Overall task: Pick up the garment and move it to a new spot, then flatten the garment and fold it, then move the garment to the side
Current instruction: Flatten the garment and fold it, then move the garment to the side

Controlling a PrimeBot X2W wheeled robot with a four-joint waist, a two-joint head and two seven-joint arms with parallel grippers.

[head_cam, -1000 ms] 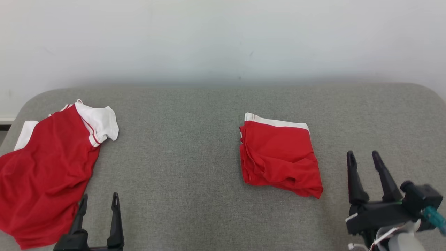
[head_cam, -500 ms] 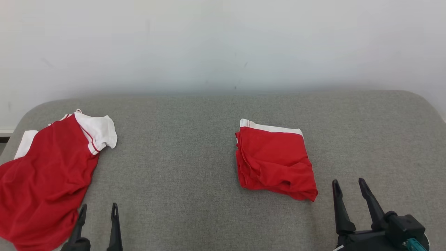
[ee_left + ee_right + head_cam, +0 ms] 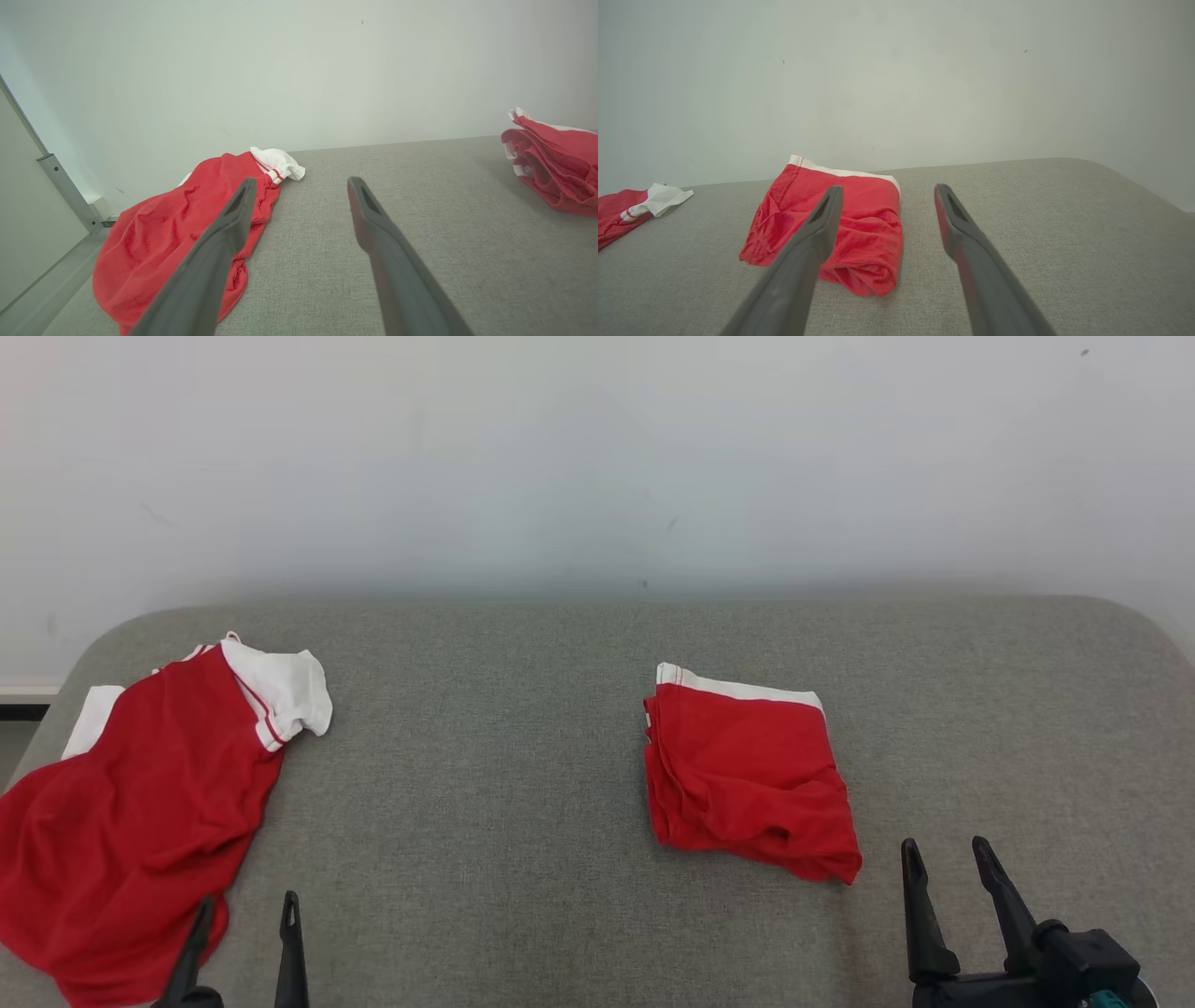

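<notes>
Two garments, two grippers, one padded surface, one wall.

(a) Unfolded red shirt with white sleeves and a white collar edge, the larger garment. It lies rumpled at the left end of the surface, its hem reaching the near left edge. It is also seen in the left wrist view, and one white sleeve shows in the right wrist view.

(b) Folded red garment, a compact stack with a white band along its far edge. It sits right of centre, well apart from the shirt.

(c) Right gripper, at the lower right, near the folded garment's near corner but not touching it. Its two dark fingers are spread and hold nothing.

(d) Left gripper, at the lower left, just beside the shirt's hem. Its fingers are likewise spread and empty.

Setting: a plain, off-white wall stands behind a grey woven cushion with rounded far corners. A pale panel with a metal rail stands off the left end.
</notes>
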